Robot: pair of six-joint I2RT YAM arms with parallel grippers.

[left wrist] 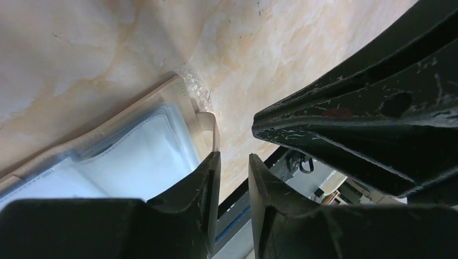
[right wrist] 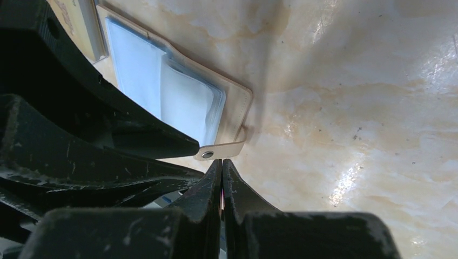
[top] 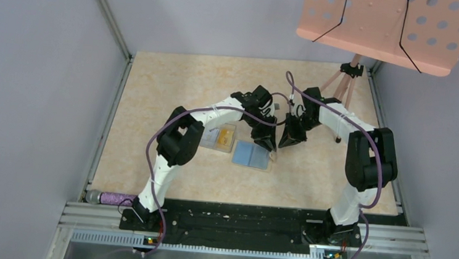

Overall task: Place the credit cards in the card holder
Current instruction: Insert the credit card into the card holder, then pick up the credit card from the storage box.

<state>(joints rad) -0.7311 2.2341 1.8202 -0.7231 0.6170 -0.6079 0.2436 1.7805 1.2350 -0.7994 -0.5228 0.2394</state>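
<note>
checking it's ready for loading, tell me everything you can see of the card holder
The card holder lies open and flat on the table, blue-grey lining up, clear-looking pockets inside, tan leather-like border. A small tan tab with a metal snap juts from one edge. The left gripper and right gripper sit at that edge; contact is unclear.

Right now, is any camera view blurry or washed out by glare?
Left wrist: the card holder is reasonably sharp, its edge and stitching clear. Right wrist: also sharp, with bright glare patches on the table. Top external: evenly lit, no glare.
</note>
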